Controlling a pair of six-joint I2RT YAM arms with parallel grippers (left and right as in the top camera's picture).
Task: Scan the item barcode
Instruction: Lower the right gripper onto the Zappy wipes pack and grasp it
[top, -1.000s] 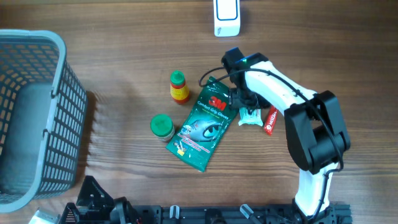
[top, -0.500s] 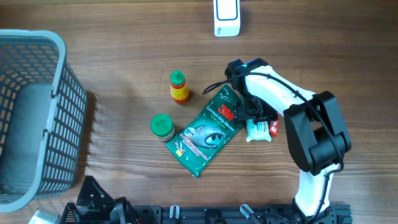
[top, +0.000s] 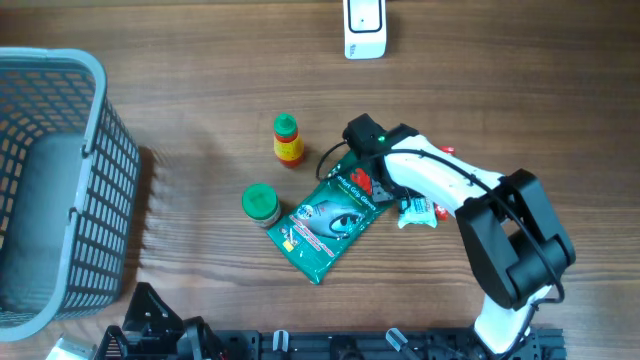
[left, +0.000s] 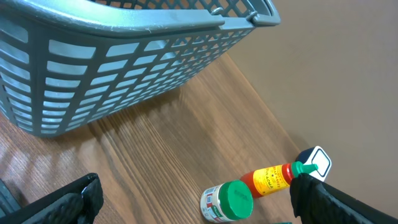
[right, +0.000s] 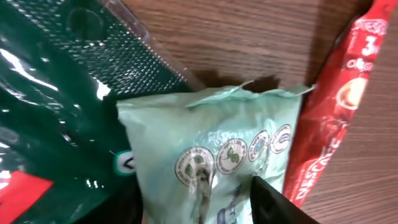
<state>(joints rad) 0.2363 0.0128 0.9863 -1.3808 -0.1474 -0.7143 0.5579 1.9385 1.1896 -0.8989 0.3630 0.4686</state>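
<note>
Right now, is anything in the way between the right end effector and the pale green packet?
Nothing visible does. In the wrist view the packet sits right at the tip of the right end effector. A dark green pack and a red stick flank it, but neither covers it.

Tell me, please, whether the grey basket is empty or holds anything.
Empty as far as visible: the overhead view into the basket shows only bare grey floor; its left edge is cut off.

Brown wood-grain table (top: 200, 60), soft even light
</note>
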